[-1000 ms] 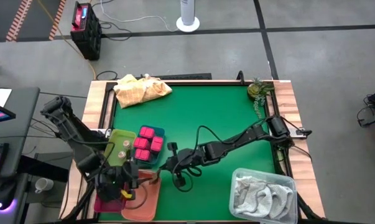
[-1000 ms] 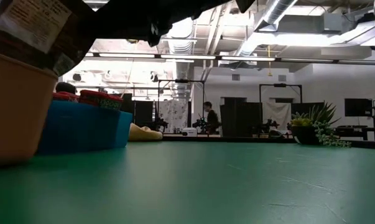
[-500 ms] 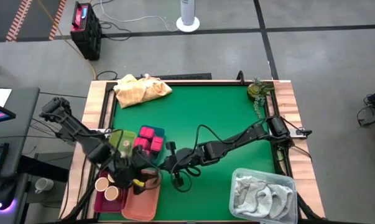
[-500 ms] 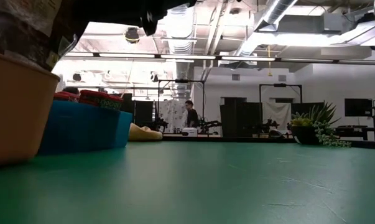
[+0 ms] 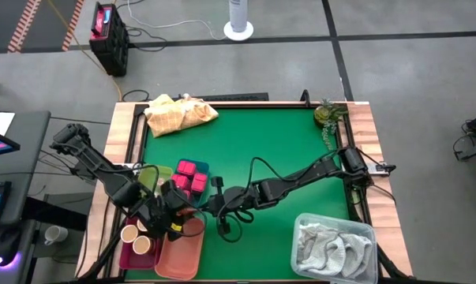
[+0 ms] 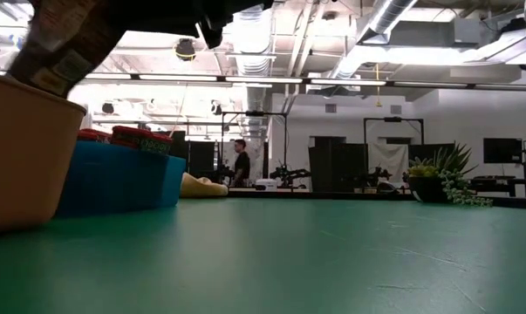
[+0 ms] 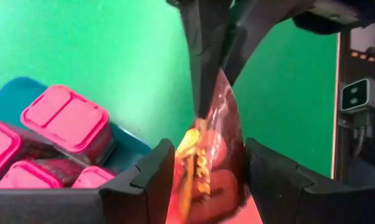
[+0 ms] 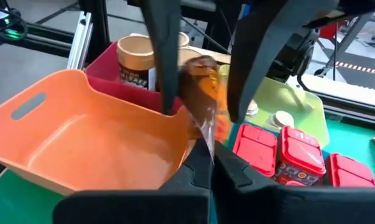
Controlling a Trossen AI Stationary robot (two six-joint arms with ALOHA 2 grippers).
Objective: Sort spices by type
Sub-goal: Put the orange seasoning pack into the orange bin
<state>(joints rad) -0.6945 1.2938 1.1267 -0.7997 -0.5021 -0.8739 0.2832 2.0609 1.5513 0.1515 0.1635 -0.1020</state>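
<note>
A: High view. Why do both arms meet at the table's near-left corner?
B: The left gripper (image 5: 174,223) and right gripper (image 5: 208,210) converge over the orange bin (image 5: 180,251), apparently passing one packet between them. Sorted goods lie beside it: pink-lidded boxes (image 5: 187,180) in the blue bin (image 5: 204,170), tan-lidded jars (image 5: 136,240) in the maroon bin (image 5: 121,257).

A: Low view?
B: The brown packet (image 6: 66,39) hangs tilted above the orange bin's wall (image 6: 23,157), not yet released.

A: Left wrist view?
B: The left fingers (image 7: 153,171) stand apart around the packet (image 7: 209,162), bracketing it; whether they press it is unclear.

A: Right wrist view?
B: The right fingers (image 8: 196,165) are pressed together on the packet's edge (image 8: 206,106), steadying it over the orange bin (image 8: 81,143).
</note>
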